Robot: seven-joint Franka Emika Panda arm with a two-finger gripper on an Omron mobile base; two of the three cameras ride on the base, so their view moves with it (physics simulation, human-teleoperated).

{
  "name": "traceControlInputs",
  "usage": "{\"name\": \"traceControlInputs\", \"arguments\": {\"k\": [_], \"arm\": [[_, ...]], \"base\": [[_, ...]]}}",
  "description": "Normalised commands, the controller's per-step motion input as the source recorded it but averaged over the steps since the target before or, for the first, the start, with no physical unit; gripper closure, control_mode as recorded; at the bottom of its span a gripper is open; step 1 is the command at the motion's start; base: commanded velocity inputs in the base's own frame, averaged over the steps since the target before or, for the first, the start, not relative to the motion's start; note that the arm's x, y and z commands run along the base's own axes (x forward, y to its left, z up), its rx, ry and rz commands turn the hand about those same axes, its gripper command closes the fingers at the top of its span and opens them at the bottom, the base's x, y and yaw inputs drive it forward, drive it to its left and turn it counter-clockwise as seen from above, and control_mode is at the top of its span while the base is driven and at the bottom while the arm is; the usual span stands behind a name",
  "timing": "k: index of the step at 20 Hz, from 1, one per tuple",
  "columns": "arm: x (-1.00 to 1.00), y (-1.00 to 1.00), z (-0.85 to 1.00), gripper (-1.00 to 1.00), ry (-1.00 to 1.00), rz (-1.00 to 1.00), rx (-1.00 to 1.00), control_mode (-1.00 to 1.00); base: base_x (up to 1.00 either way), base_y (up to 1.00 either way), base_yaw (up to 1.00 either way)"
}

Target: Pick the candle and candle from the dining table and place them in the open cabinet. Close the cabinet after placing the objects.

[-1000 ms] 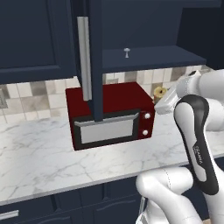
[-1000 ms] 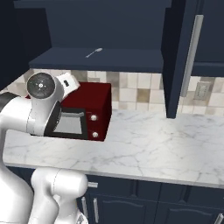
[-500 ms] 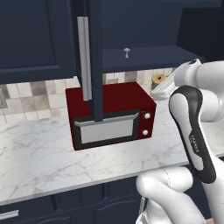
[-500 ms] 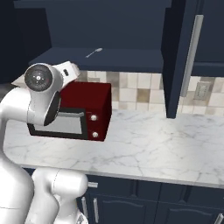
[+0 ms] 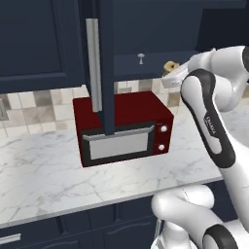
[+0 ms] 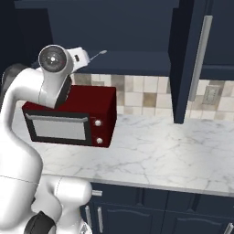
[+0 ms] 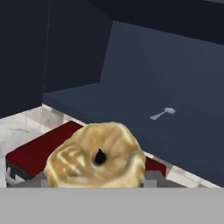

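My gripper (image 7: 97,186) is clamped on the golden-tan candle (image 7: 96,161) just outside the open cabinet (image 7: 144,118) above the red microwave (image 5: 124,127) (a small silvery thing, perhaps a spoon (image 7: 162,113), lies inside), so placing it, the second candle and closing remain.

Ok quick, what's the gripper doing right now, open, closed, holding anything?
Gripper: shut on the squat golden-tan, spool-like candle, raised toward the open dark navy wall cabinet.
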Motion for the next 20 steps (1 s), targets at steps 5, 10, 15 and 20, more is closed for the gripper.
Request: {"name": "traceControlInputs", "arguments": {"k": [5, 10, 15, 20], "arm": [[0.53, 0.06, 0.09, 1.0, 0.02, -0.07, 0.13, -1.0], [0.46, 0.08, 0.06, 1.0, 0.02, -0.07, 0.16, -1.0], [0.34, 0.11, 0.0, 1.0, 0.03, -0.03, 0.14, -1.0], [0.32, 0.16, 0.0, 1.0, 0.06, 0.0, 0.03, -1.0]], "base": [[0.0, 0.0, 0.0], [0.0, 0.0, 0.0], [0.0, 0.0, 0.0], [0.0, 0.0, 0.0]]}}
